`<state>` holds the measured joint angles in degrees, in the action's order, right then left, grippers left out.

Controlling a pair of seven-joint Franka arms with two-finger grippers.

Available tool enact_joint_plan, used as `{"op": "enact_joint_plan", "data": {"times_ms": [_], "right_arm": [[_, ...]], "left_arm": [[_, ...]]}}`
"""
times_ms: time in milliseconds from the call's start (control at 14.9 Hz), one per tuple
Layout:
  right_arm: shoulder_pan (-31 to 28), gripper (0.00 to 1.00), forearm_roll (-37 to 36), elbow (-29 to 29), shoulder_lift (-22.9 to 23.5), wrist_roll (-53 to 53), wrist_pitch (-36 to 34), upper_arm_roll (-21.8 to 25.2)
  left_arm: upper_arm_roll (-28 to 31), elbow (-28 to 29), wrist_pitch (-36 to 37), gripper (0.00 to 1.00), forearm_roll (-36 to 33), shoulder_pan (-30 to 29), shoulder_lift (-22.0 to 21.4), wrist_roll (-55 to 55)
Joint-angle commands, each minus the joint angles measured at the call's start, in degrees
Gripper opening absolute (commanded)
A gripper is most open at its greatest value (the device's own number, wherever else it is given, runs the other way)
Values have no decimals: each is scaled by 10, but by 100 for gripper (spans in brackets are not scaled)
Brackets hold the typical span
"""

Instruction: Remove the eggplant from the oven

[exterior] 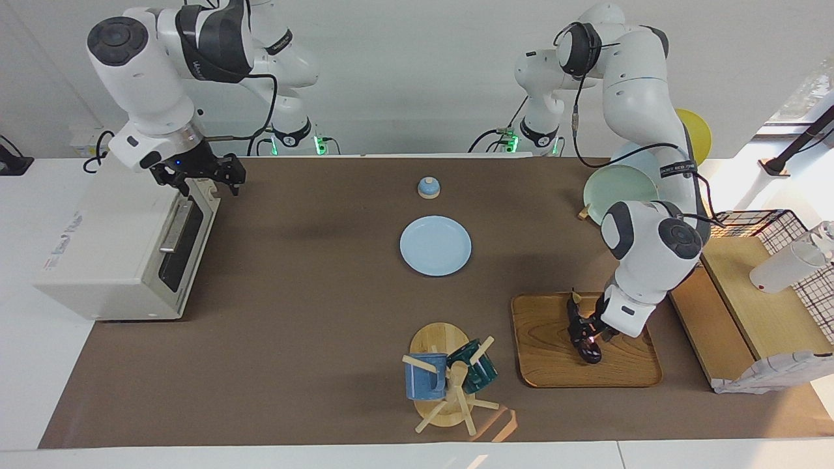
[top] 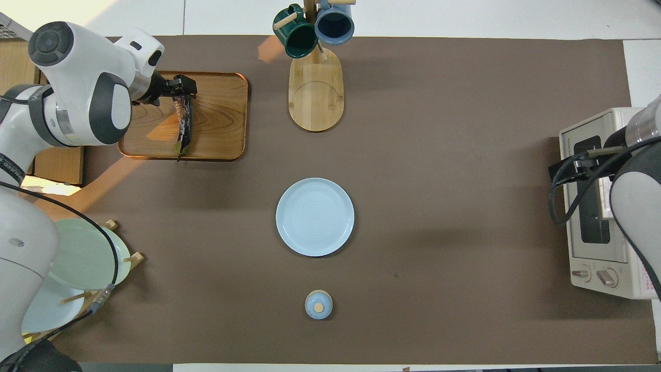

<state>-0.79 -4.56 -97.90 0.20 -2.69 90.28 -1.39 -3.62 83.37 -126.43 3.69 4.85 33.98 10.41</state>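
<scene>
Left gripper (exterior: 586, 330), fingers spread and released, sits low over the eggplant (top: 184, 128), which lies beneath it on the wooden tray (top: 222, 116). Right gripper (exterior: 203, 177) hangs open above the shut oven (exterior: 124, 247). Glossy, light and probably slippery, the eggplant would be best pinched mid-body.
</scene>
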Motion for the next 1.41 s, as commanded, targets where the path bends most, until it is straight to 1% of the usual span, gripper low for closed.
{"op": "enact_joint_plan", "data": {"times_ms": [0,201,402,536,670,804,938,1138,1205,1339], "right_arm": [[1,100,40,36,29,-2,-23,19],[3,100,44,-4,-1,4,-20,20],[3,100,44,-7,-6,11,-17,20],[2,100,44,-7,-7,12,-13,20],[-1,100,44,-5,-10,11,-12,20],[-1,100,44,-4,-13,11,11,20],[0,100,37,8,-9,15,6,20],[-5,100,46,-1,-13,15,2,20],[-5,100,46,1,-14,15,2,20],[-4,100,47,1,-21,13,2,20]], "left_arm": [[1,12,60,100,1,-18,-65,-9],[3,12,155,100,1,-34,-129,-10],[5,13,246,100,-10,-37,-187,-10],[6,34,299,100,-17,-37,-229,-10],[6,87,310,100,-18,-35,-276,-10],[5,153,310,100,-18,-33,-332,-11],[6,190,311,100,-18,-29,-360,-14],[5,232,296,100,-19,-28,-381,-59],[5,236,284,100,-18,-28,-382,-81],[6,222,287,100,-19,-25,-379,-104]]}}
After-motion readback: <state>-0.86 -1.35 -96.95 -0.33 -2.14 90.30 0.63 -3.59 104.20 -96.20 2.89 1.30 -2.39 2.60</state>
